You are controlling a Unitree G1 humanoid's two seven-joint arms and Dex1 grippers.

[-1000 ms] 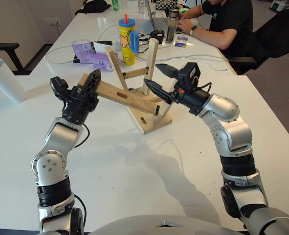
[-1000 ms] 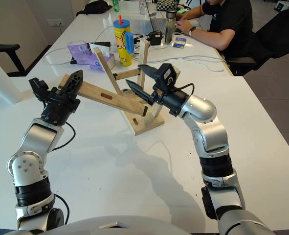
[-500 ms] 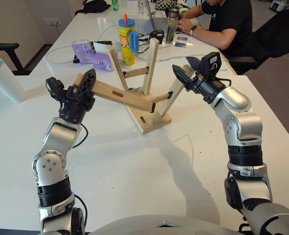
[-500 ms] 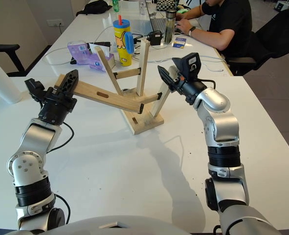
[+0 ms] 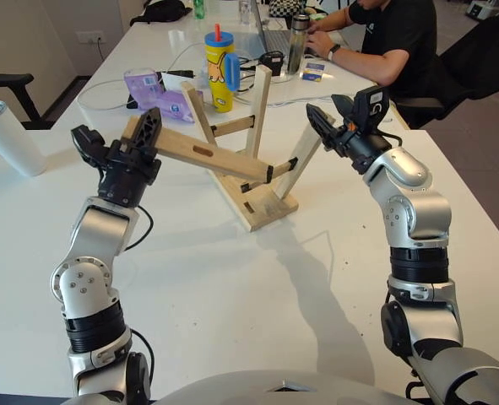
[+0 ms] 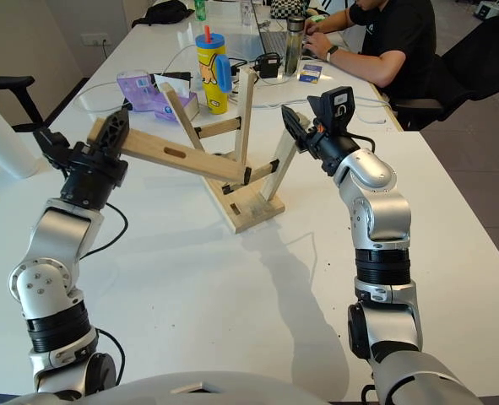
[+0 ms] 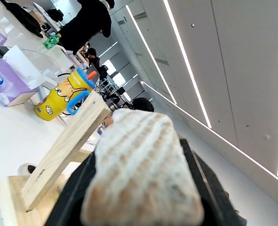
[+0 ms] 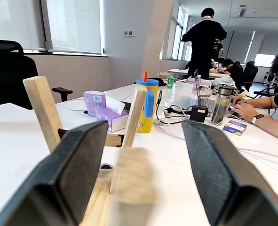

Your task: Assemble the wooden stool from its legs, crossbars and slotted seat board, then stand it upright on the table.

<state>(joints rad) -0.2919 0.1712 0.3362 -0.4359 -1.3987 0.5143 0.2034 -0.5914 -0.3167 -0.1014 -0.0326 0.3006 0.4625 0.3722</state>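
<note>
**Stool part-built, seat board down on the table**

The seat board [image 5: 259, 208] lies flat on the white table [image 5: 232, 295], near its middle. Two legs [image 5: 261, 108] stand up from the board's far side, joined by a crossbar [image 5: 232, 126].

A third leg [image 5: 207, 157], not joined to the board, runs from above its middle out toward 10 o'clock, its outer end raised clear of the table. The left gripper [image 5: 121, 142] is clamped on that raised end.

A fourth leg [image 5: 305, 159] leans up from the board toward 2 o'clock. A short crossbar [image 5: 283, 170] juts from it, its other end free. The right gripper [image 5: 326, 116] is at this leg's top end with its fingers spread wide, one on each side of the wood and not touching it.

A yellow cup [image 5: 219, 69] stands at 12 o'clock from the stool. A purple tissue pack [image 5: 158, 94] lies at 11 o'clock.
</note>
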